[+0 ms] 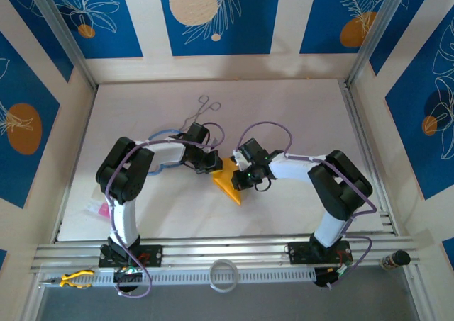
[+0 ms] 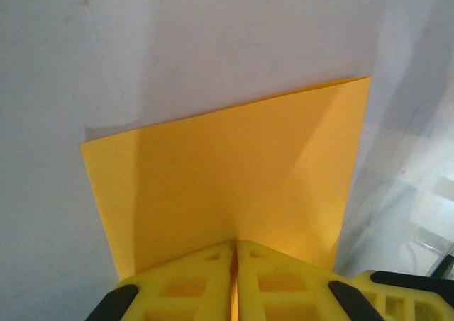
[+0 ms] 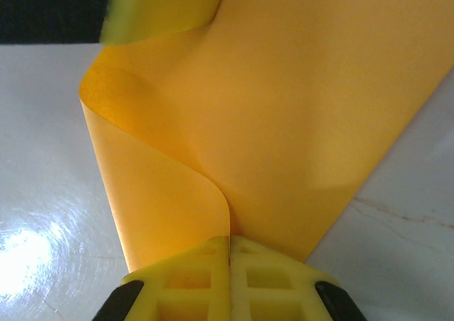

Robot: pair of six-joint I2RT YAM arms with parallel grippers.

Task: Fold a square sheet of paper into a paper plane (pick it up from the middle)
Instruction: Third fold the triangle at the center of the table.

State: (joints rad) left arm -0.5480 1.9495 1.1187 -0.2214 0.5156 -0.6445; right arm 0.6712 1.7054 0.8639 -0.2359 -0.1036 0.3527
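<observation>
1. My left gripper (image 2: 234, 261): the fingers are slightly apart, at one edge of the sheet of paper (image 2: 234, 172) at about the middle of that edge.
2. My right gripper (image 3: 228, 254): the fingers are pressed together. They pinch the sheet at the foot of a rounded curl, and the paper runs into the seam between them.
3. Sheet of paper: plain orange-yellow, between both grippers, which close in on it from opposite sides. From above it reads as a wedge with its point toward my bases. The left wrist view shows one smooth panel spread over the white table (image 1: 298, 115). I cannot tell whether that panel rests on the surface.
4. Metal scissors (image 1: 203, 109): beyond the sheet, on its far side, well apart from it.
5. Pink slip (image 1: 104, 209): well to the left of the sheet and nearer to me, beside the left arm.
6. Yellow-handled pliers (image 1: 74, 278): nearer than the sheet and far to its left, on the front rail.
7. White ring (image 1: 224, 275): nearer than the sheet, roughly in line with it.
</observation>
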